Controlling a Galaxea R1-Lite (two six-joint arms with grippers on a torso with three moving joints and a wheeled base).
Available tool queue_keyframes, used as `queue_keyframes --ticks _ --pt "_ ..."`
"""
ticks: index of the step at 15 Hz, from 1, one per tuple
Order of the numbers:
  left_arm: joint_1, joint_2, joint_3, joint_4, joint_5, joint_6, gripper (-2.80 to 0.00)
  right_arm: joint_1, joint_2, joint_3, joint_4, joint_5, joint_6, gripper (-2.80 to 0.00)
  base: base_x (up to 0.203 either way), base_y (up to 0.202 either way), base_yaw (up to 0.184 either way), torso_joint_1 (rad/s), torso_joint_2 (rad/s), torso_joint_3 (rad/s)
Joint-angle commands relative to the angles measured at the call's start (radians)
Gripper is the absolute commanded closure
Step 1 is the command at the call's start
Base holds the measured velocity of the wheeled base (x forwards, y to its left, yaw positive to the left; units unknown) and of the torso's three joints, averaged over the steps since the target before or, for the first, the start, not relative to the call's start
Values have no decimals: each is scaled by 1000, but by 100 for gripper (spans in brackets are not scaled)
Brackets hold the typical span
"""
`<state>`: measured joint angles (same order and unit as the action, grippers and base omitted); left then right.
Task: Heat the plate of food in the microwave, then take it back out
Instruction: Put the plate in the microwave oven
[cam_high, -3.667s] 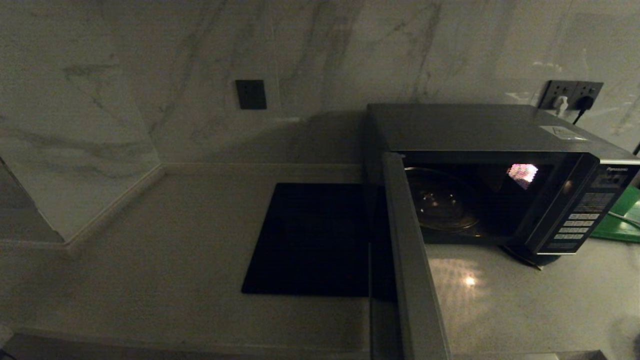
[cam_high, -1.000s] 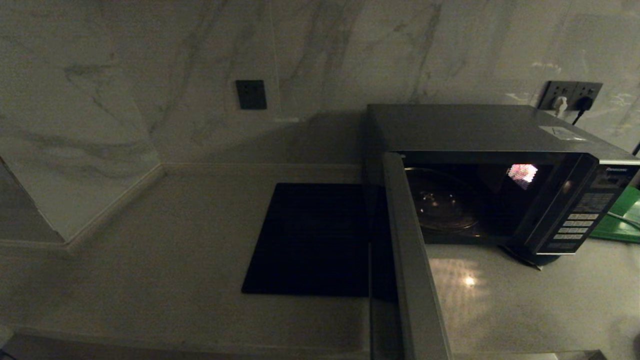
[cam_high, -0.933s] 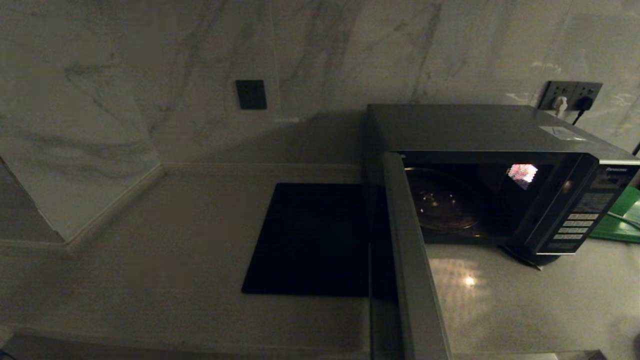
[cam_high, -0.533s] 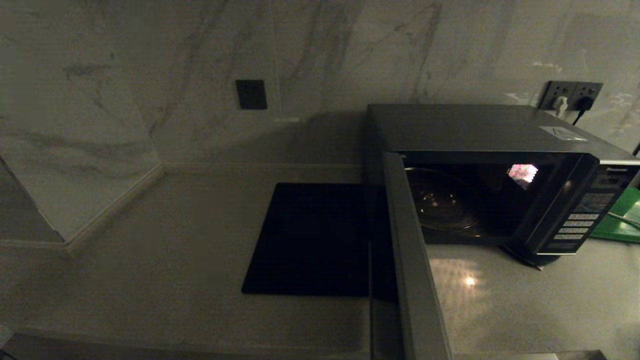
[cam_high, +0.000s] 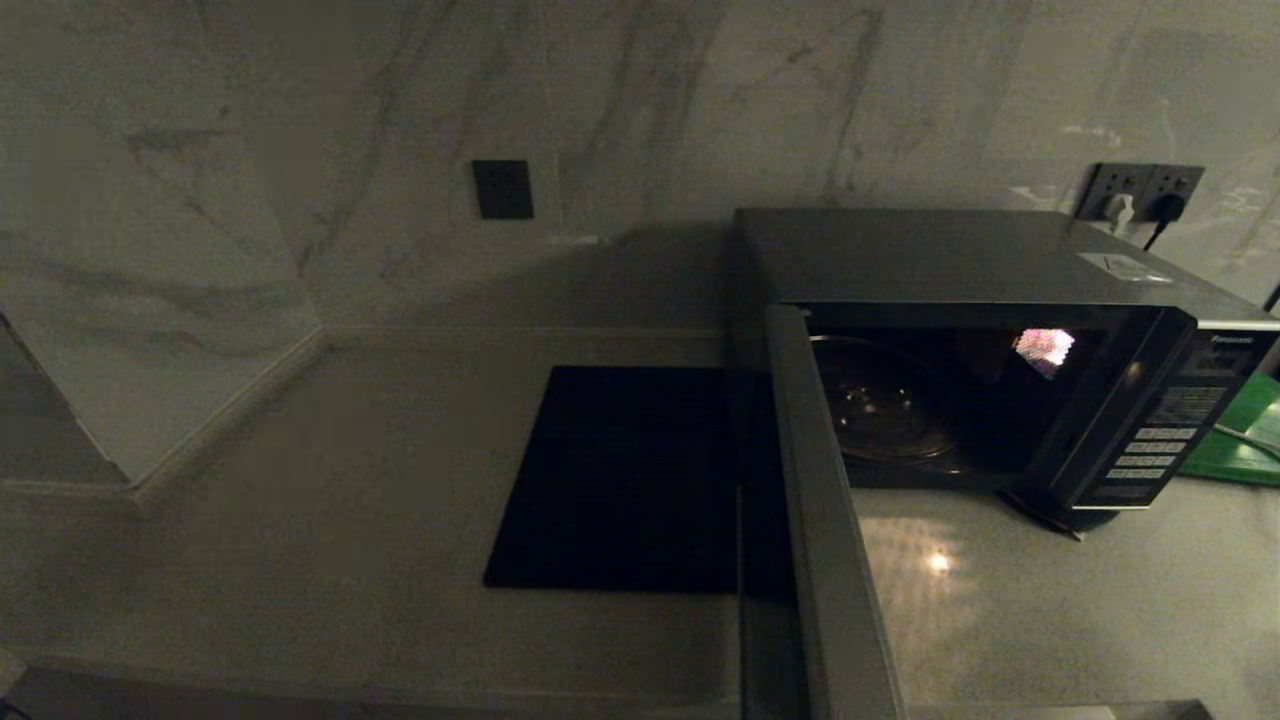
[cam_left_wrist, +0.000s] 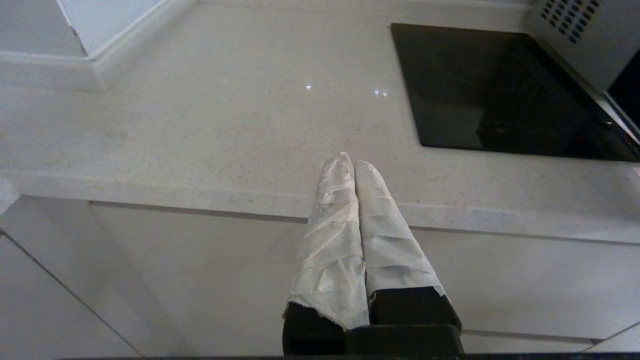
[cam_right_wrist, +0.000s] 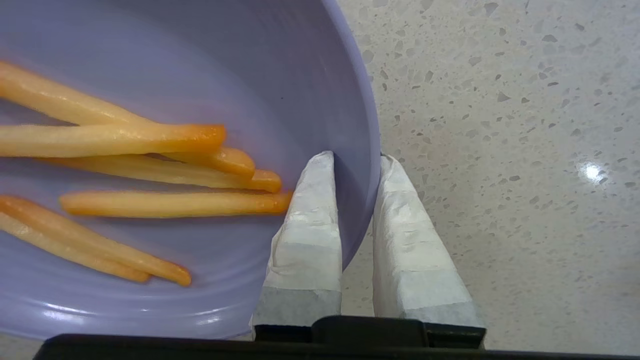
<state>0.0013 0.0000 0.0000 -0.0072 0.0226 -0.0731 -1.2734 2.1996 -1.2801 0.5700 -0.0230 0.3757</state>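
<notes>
While the left claw (cam_left_wrist: 349, 162) rests pressed together, the right claw (cam_right_wrist: 352, 162) clamps the plate of food (cam_right_wrist: 200, 75) rim.

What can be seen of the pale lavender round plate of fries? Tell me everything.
The pale lavender round plate of fries, smooth and glossy like plastic, shows only in the right wrist view. It holds several orange-yellow fry sticks and sits over the speckled stone counter. The right gripper pinches its raised rim, one taped finger inside, one outside.

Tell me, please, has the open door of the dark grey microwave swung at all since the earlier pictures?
No. The door keeps its place beside the flat black slab in the head view.
</notes>
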Motion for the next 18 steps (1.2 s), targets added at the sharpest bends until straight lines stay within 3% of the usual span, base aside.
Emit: queue_keyframes --ticks 1,18 --pt "0 1 0 0 0 -1 0 0 3 1 4 0 2 0 0 0 0 0 0 0" --pt "1 2 0 0 0 -1 0 -12 -176 54 4 63 1 0 0 0 0 0 0 0"
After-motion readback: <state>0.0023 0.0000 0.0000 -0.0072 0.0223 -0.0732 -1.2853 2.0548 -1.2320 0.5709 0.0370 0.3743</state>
